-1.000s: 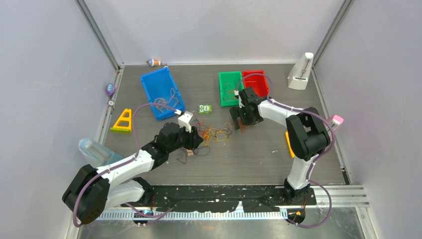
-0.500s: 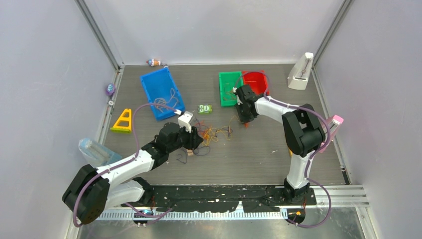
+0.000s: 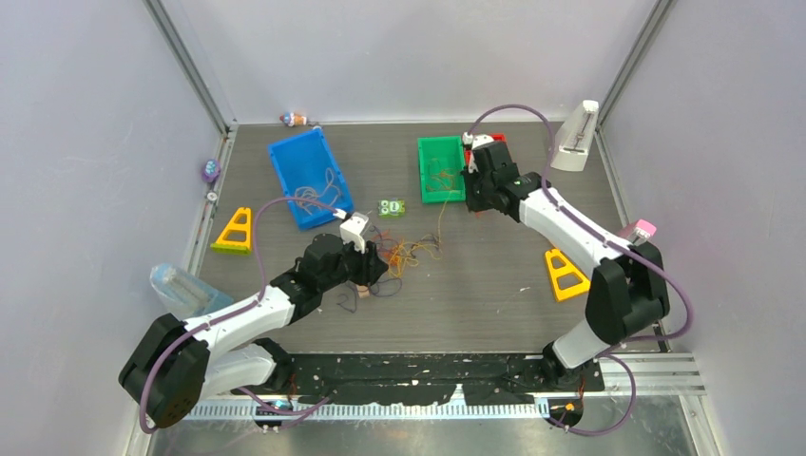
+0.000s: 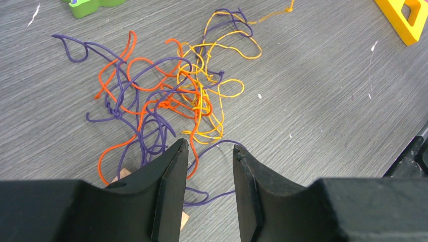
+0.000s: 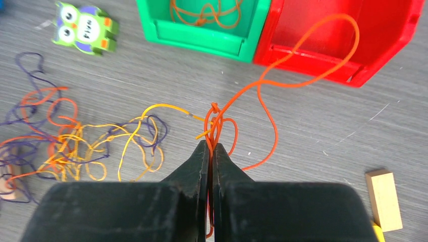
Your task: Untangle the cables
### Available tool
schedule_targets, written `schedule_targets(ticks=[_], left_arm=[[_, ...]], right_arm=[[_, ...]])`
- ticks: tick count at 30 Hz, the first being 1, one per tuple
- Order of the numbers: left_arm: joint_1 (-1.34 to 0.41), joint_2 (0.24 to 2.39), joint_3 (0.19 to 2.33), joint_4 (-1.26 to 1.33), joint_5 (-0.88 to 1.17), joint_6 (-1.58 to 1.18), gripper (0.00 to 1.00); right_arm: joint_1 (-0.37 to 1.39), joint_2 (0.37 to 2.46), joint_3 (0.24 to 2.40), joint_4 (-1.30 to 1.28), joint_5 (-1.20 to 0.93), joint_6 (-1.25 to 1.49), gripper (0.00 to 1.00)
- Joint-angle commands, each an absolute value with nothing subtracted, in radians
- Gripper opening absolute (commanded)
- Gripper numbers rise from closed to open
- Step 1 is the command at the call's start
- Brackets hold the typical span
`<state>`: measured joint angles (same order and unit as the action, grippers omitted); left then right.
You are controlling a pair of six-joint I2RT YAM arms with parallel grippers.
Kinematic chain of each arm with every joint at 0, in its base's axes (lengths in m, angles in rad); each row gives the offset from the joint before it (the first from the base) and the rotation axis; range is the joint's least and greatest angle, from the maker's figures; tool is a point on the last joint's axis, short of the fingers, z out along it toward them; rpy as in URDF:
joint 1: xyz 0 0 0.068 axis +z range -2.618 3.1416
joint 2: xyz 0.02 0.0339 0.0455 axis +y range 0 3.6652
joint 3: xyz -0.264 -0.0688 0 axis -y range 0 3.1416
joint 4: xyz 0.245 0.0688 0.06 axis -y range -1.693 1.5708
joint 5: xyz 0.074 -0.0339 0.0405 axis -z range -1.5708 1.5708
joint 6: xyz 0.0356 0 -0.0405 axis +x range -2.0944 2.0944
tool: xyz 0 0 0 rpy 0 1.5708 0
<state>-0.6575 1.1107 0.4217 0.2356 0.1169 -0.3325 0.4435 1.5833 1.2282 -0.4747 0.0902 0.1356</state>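
Observation:
The cables (image 3: pixel 411 255) lie in a loose tangle of orange, yellow and purple strands mid-table, seen close in the left wrist view as the tangle (image 4: pixel 171 91). My left gripper (image 4: pixel 209 148) is open just short of the tangle, and a purple strand (image 4: pixel 217 146) lies on the table between its jaws. My right gripper (image 5: pixel 212 145) is shut on an orange cable (image 5: pixel 303 80), which loops toward the red bin (image 5: pixel 383 30). From above, the right gripper (image 3: pixel 472 201) hangs beside the green bin (image 3: pixel 423 157), with a thin yellow strand (image 3: pixel 439 217) trailing down to the tangle.
The green bin (image 5: pixel 202 35) holds orange strands, and a blue bin (image 3: pixel 285 152) holds pale grey ones. An owl toy (image 3: pixel 391 207), two yellow triangles (image 3: pixel 235 231) (image 3: pixel 564 274), a wooden block (image 5: pixel 383 199), a clear bottle (image 3: pixel 181 290) and a white stand (image 3: pixel 575 138) sit around.
My right gripper shut on the orange cable and swung back and right to the bins, drawing a strand out of the tangle. The left arm stayed still.

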Motion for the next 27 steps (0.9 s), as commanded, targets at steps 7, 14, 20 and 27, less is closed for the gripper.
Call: schedule_targets(ticks=[7,14,20,27], left_arm=[[-0.66,1.107,0.448,0.278,0.129,-0.319,0.39],[-0.66,1.109,0.448,0.277,0.13,-0.319,0.4],[-0.66,1.099,0.445,0.279,0.135,-0.319,0.4],[-0.66,1.11,0.451,0.279,0.144,-0.322,0.4]], right_arm=[[0.456,1.459,1.289,-0.353,0.052,0.167,0.05],[0.463,1.512,1.353,-0.26,0.026,0.201,0.05],[0.463,1.608,1.33,-0.045,0.058,0.256,0.05],[0.465,1.825,1.438,-0.004,0.109,0.274,0.05]])
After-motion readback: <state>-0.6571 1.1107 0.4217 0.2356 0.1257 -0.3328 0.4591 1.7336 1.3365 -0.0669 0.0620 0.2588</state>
